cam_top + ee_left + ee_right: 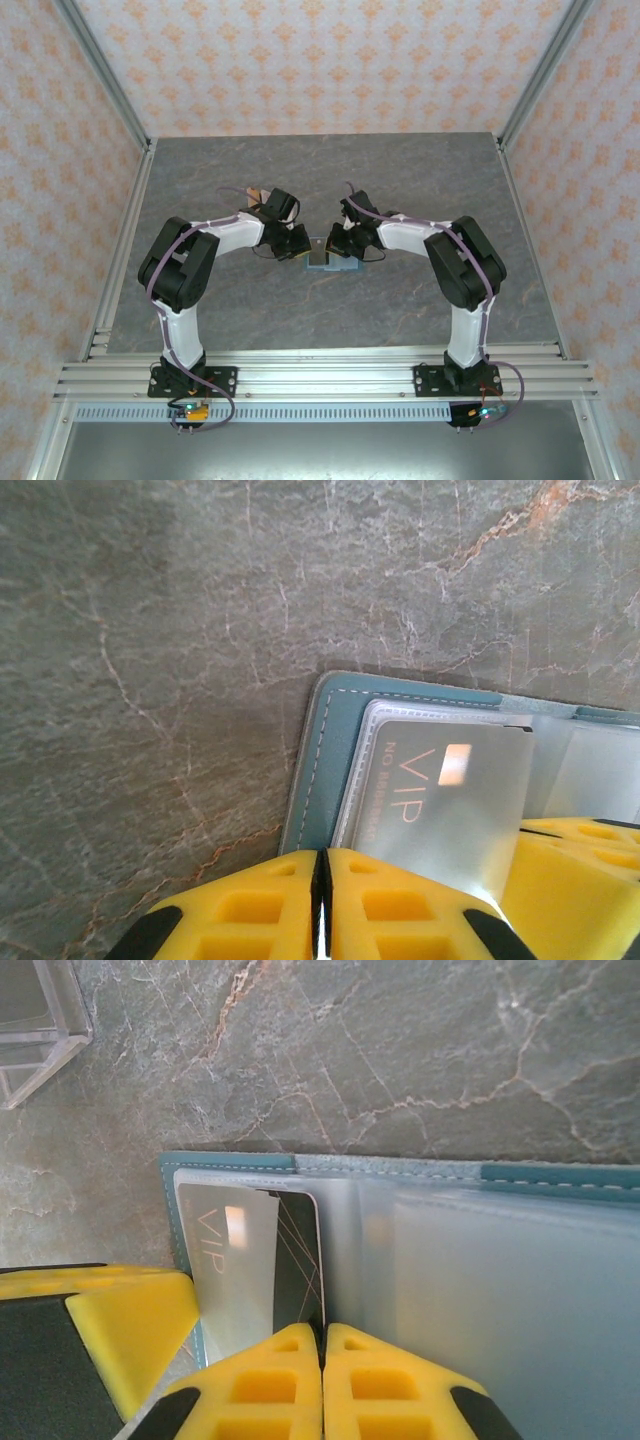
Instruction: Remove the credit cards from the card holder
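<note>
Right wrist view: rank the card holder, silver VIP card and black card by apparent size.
1. card holder, running off frame
2. silver VIP card
3. black card, partly covered by the VIP card; only a strip shows

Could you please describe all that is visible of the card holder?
The card holder is a teal, leather-like wallet with pale stitching along its edge, lying open and flat on the grey marbled table. Inside are clear plastic sleeves. At one end a silver card marked VIP overlaps a black card. The left pincer and right pincer, both shut, hang over that end; contact is unclear.
</note>
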Tool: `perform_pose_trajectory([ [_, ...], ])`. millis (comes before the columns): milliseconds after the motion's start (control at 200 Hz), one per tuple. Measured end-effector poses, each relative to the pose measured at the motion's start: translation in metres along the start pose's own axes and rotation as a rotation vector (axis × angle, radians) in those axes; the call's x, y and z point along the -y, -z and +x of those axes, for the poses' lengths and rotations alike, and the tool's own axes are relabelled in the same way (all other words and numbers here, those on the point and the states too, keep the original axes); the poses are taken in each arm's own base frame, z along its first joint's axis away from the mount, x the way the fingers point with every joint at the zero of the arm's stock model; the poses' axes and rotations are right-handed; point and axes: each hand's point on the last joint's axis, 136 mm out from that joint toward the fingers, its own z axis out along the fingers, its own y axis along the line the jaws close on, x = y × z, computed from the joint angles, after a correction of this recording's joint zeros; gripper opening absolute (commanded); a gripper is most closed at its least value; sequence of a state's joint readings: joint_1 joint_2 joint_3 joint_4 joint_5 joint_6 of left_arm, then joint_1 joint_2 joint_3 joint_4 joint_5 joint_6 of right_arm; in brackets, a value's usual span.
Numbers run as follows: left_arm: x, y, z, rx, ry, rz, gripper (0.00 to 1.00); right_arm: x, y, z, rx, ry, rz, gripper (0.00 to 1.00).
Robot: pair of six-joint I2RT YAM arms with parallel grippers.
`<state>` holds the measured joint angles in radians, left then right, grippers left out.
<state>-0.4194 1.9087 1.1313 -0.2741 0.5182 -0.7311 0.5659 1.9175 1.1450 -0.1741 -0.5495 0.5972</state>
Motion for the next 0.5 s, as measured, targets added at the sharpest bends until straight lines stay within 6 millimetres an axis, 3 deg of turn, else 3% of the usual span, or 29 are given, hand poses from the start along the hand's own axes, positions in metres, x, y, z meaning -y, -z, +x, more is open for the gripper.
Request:
perform_pose_trajectory([
  [270,0.002,0.000,0.000,0.003,-0.006,0.002,0.24,0.017,0.020,-0.001,0.051,-0.010,0.010,0.00],
  [500,0.005,0.014,0.004,0.005,-0.006,-0.006,0.37,0.024,0.041,-0.006,0.107,-0.021,-0.030,0.00],
])
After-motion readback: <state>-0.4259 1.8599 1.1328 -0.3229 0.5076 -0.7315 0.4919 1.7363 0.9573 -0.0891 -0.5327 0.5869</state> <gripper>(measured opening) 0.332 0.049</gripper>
